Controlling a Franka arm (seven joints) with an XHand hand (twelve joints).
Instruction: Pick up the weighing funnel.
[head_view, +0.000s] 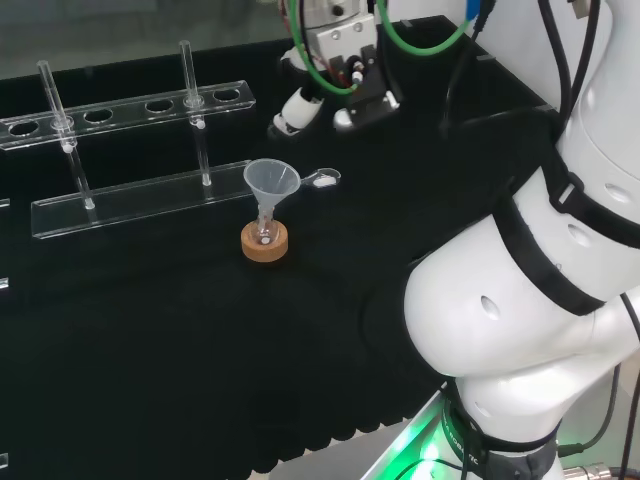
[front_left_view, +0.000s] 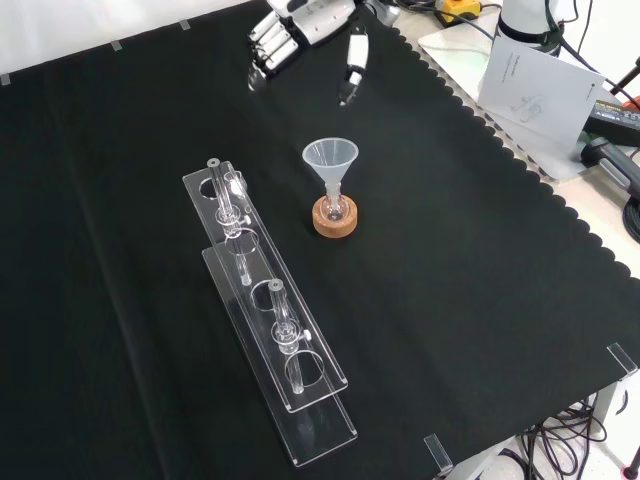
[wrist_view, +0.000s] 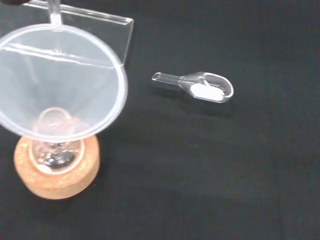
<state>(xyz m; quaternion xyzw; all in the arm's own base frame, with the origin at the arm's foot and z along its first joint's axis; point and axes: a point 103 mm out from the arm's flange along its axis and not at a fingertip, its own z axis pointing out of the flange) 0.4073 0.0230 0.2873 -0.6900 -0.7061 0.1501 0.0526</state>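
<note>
Not grasped yet. Weighing funnel (wrist_view: 202, 88) lies on the bench (head_view: 150, 340), just beside the funnel (head_view: 271, 181), with white powder in its scoop. Hand (head_view: 345, 50) hovers above it, fingers (front_left_view: 268, 50) apart and empty. Descent and grasp are left.

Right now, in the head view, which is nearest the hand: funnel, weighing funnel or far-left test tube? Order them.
1. weighing funnel, lying on the cloth below the hand.
2. funnel, standing to its left.
3. test tube, far left.
</note>
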